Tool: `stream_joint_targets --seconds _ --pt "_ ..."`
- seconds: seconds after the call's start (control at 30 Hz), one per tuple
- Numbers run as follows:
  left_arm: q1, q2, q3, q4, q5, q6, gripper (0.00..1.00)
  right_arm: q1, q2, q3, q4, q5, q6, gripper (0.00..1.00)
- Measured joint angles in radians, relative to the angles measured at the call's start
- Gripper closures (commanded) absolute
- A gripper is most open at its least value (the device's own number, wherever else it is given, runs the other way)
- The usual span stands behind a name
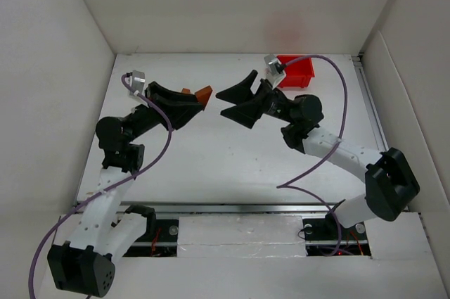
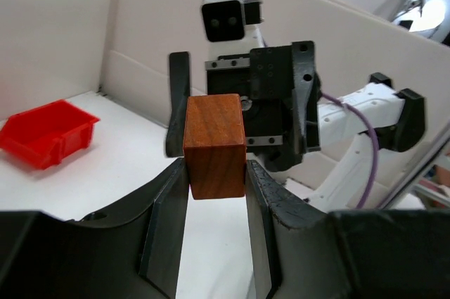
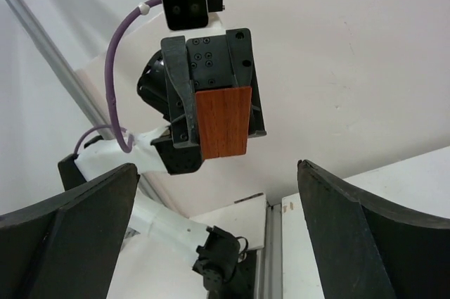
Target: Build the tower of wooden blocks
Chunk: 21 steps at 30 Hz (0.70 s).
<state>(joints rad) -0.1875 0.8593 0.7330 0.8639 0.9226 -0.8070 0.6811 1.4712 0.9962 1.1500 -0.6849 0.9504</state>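
Note:
My left gripper (image 2: 214, 170) is shut on a reddish-brown wood block (image 2: 214, 145), holding it in the air above the middle of the table. From above, the same block (image 1: 204, 93) sticks out of the left fingertips toward the right arm. My right gripper (image 1: 226, 103) faces it from a short distance with its jaws spread wide and nothing between them. In the right wrist view the block (image 3: 223, 122) hangs beyond the open gripper (image 3: 216, 171), apart from both fingers. A small brown piece (image 1: 186, 91) shows just behind the left fingers. The tower is mostly hidden behind them.
A red plastic bin (image 1: 298, 71) stands at the back right of the table, behind the right wrist; it also shows as the red bin (image 2: 49, 132) in the left wrist view. White walls close in the table on three sides.

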Motion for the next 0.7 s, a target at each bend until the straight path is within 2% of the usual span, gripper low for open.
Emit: stream_joint_targets --seconds 0.07,0.2,0.3,0.5,0.7 --pt "0.000 0.000 0.021 -0.057 -0.010 0.049 1.00 -0.030 -0.023 -0.030 0.011 -0.004 0.005 0.00" --pt "0.000 0.024 0.151 -0.306 -0.117 0.237 1.00 -0.146 -0.118 -0.140 -0.012 0.001 -0.021 0.00" --pt "0.007 0.067 0.229 -0.459 -0.277 0.412 1.00 -0.215 -0.237 -0.211 -0.169 0.046 -0.123 0.00" --pt "0.015 0.256 0.332 -0.697 -0.492 0.706 1.00 -0.215 -0.506 -0.245 -0.580 0.228 -0.372 0.00" --pt "0.019 0.539 0.499 -0.806 -0.607 0.878 1.00 -0.214 -0.681 -0.367 -0.767 0.345 -0.478 0.00"
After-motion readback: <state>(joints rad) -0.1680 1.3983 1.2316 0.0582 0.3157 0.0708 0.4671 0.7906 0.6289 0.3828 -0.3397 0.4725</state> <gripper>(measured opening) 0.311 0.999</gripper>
